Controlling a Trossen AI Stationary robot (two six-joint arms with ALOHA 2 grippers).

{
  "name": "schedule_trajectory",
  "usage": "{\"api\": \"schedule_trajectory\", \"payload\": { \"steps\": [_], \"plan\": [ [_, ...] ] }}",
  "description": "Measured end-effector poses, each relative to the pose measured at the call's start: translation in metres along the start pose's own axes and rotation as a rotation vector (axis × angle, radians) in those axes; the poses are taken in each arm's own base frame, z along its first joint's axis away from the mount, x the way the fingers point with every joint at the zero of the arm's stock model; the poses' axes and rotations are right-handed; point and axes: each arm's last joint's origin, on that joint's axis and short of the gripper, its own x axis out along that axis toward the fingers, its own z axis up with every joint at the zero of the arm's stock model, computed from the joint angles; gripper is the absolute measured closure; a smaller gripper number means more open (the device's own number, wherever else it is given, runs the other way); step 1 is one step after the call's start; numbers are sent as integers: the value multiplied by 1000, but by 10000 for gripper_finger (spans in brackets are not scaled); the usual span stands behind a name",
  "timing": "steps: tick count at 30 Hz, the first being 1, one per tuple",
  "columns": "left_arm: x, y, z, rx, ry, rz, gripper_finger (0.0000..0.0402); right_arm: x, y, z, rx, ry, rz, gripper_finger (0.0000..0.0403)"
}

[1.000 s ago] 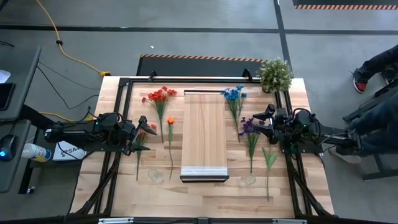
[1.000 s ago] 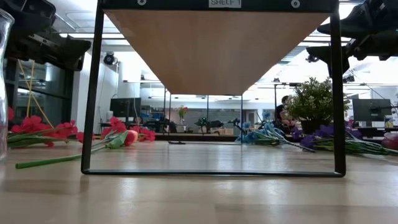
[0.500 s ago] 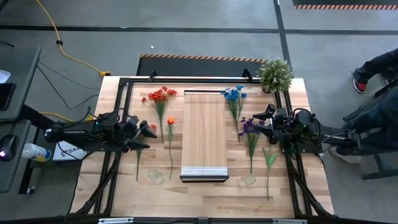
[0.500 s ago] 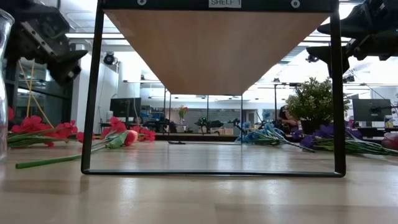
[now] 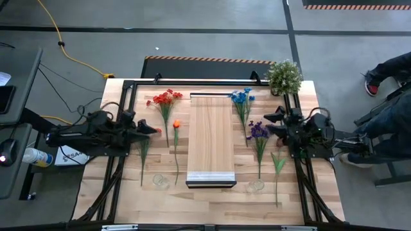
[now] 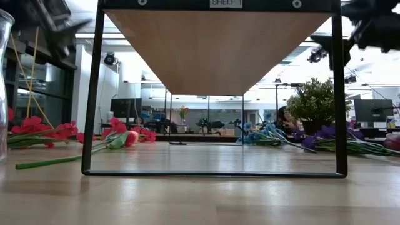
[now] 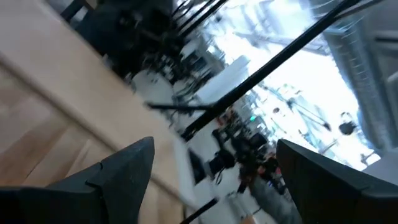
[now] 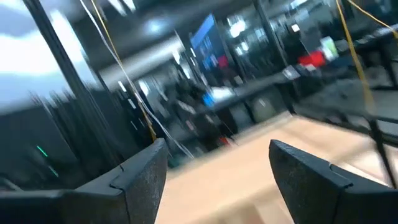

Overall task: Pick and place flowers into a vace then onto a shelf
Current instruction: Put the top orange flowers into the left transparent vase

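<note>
We see the wide slatted wooden desk point(image 5: 122, 192) carrying the long narrow light-wood shelf point(image 5: 210, 138) at its middle, raised on a black frame. The thin long-stemmed artificial flowers point(image 5: 166, 102) lie flat on the desk on both sides of it: red and orange to its left, blue and purple to its right. The left gripper point(image 5: 153, 129) hovers near the red stems, its fingers released and empty; the right gripper point(image 5: 275, 122) hangs beside the purple heads, fingers likewise spread, grasping nothing.

Red flowers point(image 5: 164, 98), blue flowers point(image 5: 241, 96), purple flowers point(image 5: 258, 131); light wood shelf point(image 5: 210, 133) with a whitish end strip.
</note>
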Motion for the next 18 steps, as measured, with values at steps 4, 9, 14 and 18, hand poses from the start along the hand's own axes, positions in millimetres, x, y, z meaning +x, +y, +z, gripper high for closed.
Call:
{"api": "schedule_trajectory", "payload": {
  "steps": [4, 9, 14, 18],
  "plan": [
    [-7, -22, 16, 74, -65, -45, 32, -1, 8, 14, 46, -141, 83, 136],
    [-17, -46, 36, 174, -176, -61, 32, -5, 15, 28, 104, -298, 152, 134],
    [-28, -65, 50, 215, -255, -85, 32, -9, 16, 37, 135, -436, 119, 136],
    [-32, -73, 57, 203, -261, -29, 32, -11, 16, 41, 148, -510, 78, 136]
  ]
}}
